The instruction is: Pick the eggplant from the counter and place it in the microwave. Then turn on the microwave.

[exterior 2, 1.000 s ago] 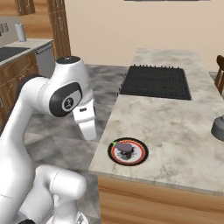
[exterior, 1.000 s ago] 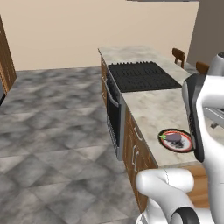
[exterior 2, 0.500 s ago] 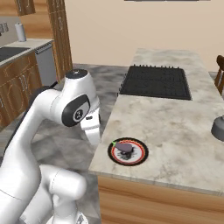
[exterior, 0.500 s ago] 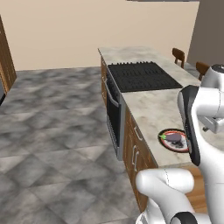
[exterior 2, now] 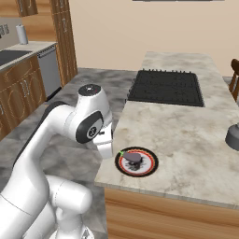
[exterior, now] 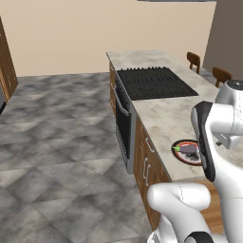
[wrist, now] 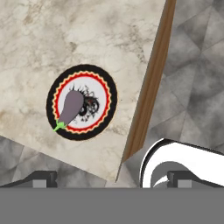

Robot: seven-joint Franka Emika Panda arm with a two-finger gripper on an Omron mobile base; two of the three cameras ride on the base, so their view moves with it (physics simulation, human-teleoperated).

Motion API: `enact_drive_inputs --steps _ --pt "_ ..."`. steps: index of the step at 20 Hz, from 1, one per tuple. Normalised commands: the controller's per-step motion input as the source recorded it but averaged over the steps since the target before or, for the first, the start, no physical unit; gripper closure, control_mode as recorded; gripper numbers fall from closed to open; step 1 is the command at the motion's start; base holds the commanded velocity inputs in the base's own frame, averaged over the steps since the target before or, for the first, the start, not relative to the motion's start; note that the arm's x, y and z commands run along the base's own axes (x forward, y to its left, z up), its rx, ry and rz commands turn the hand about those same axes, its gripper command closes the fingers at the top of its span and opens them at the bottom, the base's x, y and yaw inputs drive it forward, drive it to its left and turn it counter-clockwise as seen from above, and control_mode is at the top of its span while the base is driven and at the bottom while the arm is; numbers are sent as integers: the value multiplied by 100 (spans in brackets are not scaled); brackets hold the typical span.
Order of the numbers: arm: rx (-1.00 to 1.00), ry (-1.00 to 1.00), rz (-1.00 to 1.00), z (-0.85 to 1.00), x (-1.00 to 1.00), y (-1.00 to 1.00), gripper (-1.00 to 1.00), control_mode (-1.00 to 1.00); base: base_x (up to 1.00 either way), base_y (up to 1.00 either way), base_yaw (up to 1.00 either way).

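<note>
The eggplant [wrist: 71, 106], dark purple with a green stem end, lies on a round red-rimmed plate [wrist: 105, 83] near the front corner of the beige marbled counter [wrist: 65, 35]. The same eggplant [exterior 2: 132, 158] and plate [exterior 2: 148, 167] show in the right base view, and the plate [exterior: 180, 156] in the left base view. My gripper [wrist: 111, 178] hovers high above the counter's corner, looking down, open, with its fingertips [wrist: 43, 177] far apart and nothing between them. The eggplant sits ahead and to the left of the jaws. The microwave is out of view.
A black ridged cooktop [exterior 2: 165, 87] fills the counter's middle, with a dark-fronted oven [exterior: 122, 121] below it. A dark grey pot [exterior 2: 233, 135] stands at the counter's right edge. Two chairs [exterior: 192, 59] are beyond the island. Grey tiled floor [exterior: 57, 142] lies to the left.
The arm has folded lower and swung toward the counter, bringing the hand nearer the plate. The gripper stays open; the eggplant and plate have not moved.
</note>
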Motion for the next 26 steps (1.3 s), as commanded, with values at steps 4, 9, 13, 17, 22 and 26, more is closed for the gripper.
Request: enact_drive_inputs --steps 4,9,13,17,22,26 --pt "1 0 -4 -25 31 -8 -100 -100 0 0 0" --pt "0 0 -4 -24 36 -1 -100 -100 0 0 0" --pt "1 -1 -3 -25 30 -8 -100 -100 0 0 0" --pt "1 -2 -2 -28 24 -15 -100 -100 0 0 0" --pt "3 -2 -3 -32 24 -12 -100 -100 0 0 0" --pt "5 0 -3 -31 29 -9 -100 -100 0 0 0"
